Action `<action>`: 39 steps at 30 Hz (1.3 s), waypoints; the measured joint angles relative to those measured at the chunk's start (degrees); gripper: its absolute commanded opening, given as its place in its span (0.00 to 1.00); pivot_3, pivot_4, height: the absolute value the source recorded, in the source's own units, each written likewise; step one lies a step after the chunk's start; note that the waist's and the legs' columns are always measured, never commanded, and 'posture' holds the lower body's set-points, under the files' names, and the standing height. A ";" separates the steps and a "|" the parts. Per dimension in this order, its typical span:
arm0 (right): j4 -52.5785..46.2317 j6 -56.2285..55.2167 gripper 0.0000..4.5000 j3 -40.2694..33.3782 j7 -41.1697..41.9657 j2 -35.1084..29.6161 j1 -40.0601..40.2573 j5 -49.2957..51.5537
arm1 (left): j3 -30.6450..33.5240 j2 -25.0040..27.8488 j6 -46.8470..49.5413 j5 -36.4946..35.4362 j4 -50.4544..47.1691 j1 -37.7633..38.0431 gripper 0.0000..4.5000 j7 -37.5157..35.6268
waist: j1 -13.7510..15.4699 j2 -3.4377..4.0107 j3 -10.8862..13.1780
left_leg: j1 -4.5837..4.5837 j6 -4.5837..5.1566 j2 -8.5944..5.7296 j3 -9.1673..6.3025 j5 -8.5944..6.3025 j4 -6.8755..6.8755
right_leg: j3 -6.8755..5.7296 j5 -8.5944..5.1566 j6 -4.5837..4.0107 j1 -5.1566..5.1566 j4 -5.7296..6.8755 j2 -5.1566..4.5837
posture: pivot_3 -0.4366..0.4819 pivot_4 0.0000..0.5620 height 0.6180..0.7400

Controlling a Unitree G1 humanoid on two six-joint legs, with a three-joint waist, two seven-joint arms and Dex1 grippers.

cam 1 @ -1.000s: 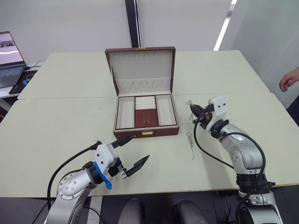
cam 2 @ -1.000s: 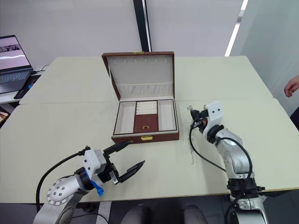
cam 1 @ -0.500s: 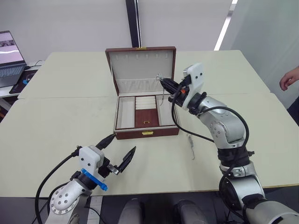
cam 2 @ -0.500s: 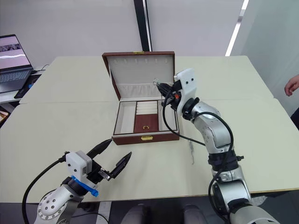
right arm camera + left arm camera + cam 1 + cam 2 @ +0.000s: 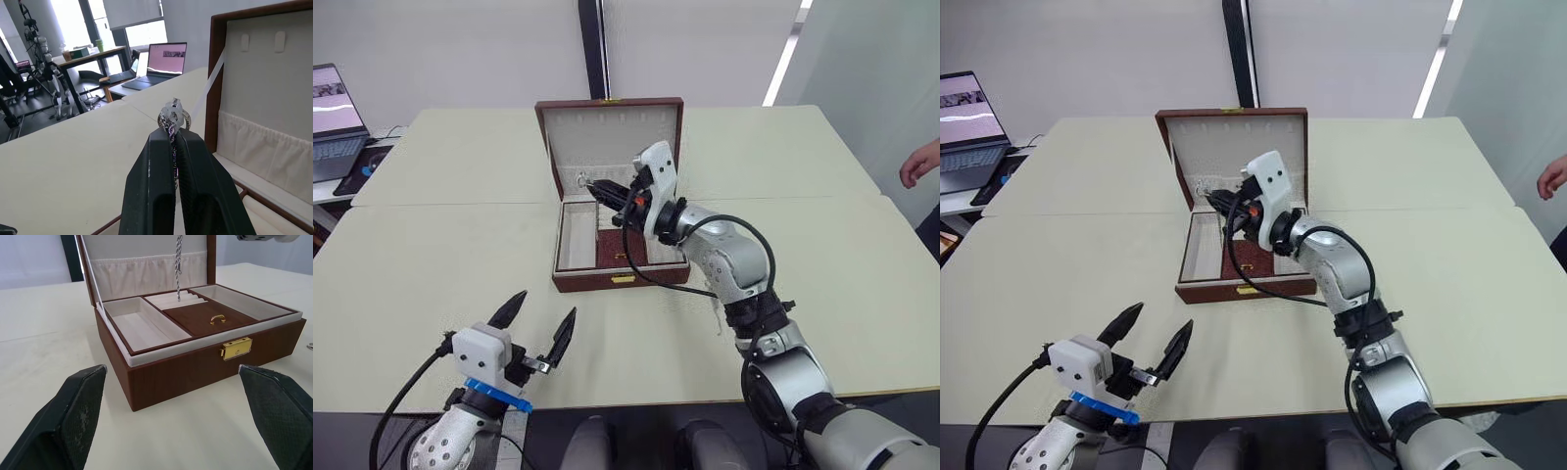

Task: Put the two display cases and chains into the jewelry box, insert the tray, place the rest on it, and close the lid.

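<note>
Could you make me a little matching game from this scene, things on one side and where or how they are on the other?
Things:
1. chain
2. jewelry box lid
3. left gripper
4. laptop

States:
A. standing open
B. on a side desk at far left
C. jaws spread, over the table in front of the box
D. hanging from the right gripper above the box

Pairs: 1-D, 2-A, 3-C, 4-B

Reddish-brown jewelry box (image 5: pixel 619 279) with cream lining, silver chain (image 5: pixel 179 264), black pincer fingers (image 5: pixel 161 196)
</note>
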 measured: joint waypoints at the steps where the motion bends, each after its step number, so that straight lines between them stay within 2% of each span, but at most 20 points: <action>1: 0.88 -0.40 0.01 0.25 0.38 0.27 -0.23 -0.16 | 0.00 -0.44 -0.28 0.19 -0.25 0.48 1.00 0.39 | -0.01 0.00 0.00 | 0.00 0.00 0.00 0.00 0.00 0.00 | 0.01 0.00 0.00 -0.01 0.00 0.00 | 0.48 0.27 1.00; 13: 11.09 -6.20 0.01 3.69 3.82 4.49 -1.20 -3.73 | -0.06 -2.24 -2.62 1.99 -0.31 1.91 1.00 2.28 | -0.04 0.01 0.00 | 0.00 0.00 0.01 0.00 0.00 -0.02 | -0.01 0.00 0.00 -0.04 0.01 0.00 | 0.48 0.27 1.00; 20: 13.04 -7.83 0.01 3.69 4.16 5.63 -1.22 -4.67 | -0.07 -2.33 -2.60 2.04 -0.31 1.88 1.00 2.64 | -0.04 0.01 0.01 | -0.02 0.00 0.01 0.00 0.00 -0.03 | 0.00 0.00 0.00 -0.06 0.01 0.01 | 0.48 0.27 1.00; 27: 13.04 -7.84 0.40 3.66 4.16 5.78 -1.20 -4.85 | -0.16 -2.11 -1.83 2.04 -0.76 1.31 1.00 3.43 | -0.04 0.01 0.01 | -0.02 0.00 0.01 0.00 0.00 -0.03 | 0.00 0.00 0.00 -0.07 0.01 0.01 | 0.48 0.27 1.00; 32: 13.04 -7.84 0.73 3.61 4.13 5.78 -1.19 -4.86 | -0.30 -2.06 -0.76 2.05 -0.83 0.88 1.00 3.63 | -0.03 0.01 0.01 | -0.02 0.00 0.01 0.00 0.00 -0.04 | 0.00 0.00 0.00 -0.08 0.01 0.00 | 0.48 0.27 1.00; 35: 13.04 -7.84 0.97 3.57 4.13 5.78 -1.19 -4.86 | -0.63 -2.06 -0.57 2.09 -0.83 0.05 1.00 3.69 | -0.03 0.01 0.01 | -0.02 0.00 0.01 0.00 0.00 -0.04 | 0.00 0.00 0.00 -0.08 0.01 0.00 | 0.48 0.27 1.00; 39: 13.04 -7.85 0.99 3.53 4.13 5.68 -1.19 -4.86 | -0.69 -1.99 -0.36 2.09 -0.83 -0.15 1.00 3.68 | -0.03 0.01 0.01 | -0.03 0.00 0.01 0.01 0.00 -0.04 | 0.00 0.00 0.00 -0.09 0.01 0.00 | 0.48 0.27 1.00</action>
